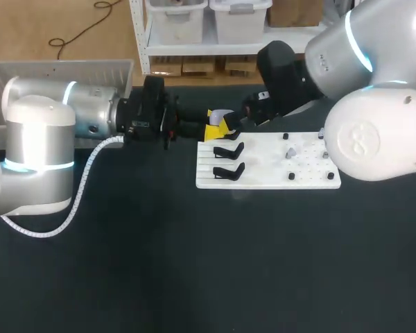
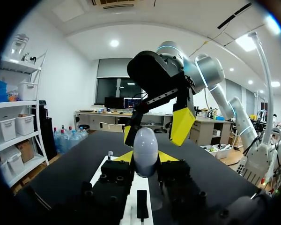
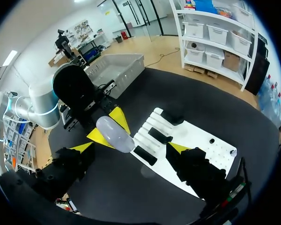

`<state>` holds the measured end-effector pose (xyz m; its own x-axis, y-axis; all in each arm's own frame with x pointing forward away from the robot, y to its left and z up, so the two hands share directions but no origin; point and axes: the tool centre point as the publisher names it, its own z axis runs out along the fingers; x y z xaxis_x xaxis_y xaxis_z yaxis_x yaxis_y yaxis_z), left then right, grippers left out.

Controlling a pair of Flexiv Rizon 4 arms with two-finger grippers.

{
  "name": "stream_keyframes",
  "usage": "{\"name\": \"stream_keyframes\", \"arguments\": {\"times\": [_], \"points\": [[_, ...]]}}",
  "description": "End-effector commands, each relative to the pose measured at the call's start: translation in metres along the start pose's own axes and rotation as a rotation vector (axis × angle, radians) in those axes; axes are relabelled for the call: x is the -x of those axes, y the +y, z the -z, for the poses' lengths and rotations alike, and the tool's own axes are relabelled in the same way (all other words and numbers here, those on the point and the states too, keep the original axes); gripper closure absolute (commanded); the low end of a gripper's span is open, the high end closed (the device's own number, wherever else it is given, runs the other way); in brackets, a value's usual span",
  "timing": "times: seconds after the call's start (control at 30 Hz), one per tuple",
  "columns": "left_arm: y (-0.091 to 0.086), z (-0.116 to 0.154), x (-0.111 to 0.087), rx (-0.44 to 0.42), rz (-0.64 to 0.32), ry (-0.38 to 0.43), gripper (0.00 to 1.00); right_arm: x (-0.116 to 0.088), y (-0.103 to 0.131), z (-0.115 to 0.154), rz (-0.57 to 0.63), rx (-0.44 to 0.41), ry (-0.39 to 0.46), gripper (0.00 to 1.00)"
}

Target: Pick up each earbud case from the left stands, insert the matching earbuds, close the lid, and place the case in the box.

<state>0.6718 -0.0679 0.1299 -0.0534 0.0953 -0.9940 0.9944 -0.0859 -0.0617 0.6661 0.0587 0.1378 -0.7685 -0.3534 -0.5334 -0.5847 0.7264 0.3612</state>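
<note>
Your left hand is clenched on the earbud case, holding it off the desk beside the white stand board. Your right hand hangs released just beyond it. Hold the left grip steady and bring the right hand in squarely — likely for the lid.

No text, label, number or sign can be read, neither on the earbud case nor on the counter.

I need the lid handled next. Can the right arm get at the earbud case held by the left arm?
Probably yes. The earbud case is clamped in the jaws of the left arm, rounded end free; the right arm hangs close by, jaws open, nothing between.
</note>
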Motion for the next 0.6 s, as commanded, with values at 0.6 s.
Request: {"name": "stream_keyframes", "arguments": {"times": [0.6], "points": [[0.001,0.000,-0.001,0.000,-0.001,-0.001,1.00,0.016,-0.017,0.011,-0.064,-0.050,-0.080,0.00]]}}
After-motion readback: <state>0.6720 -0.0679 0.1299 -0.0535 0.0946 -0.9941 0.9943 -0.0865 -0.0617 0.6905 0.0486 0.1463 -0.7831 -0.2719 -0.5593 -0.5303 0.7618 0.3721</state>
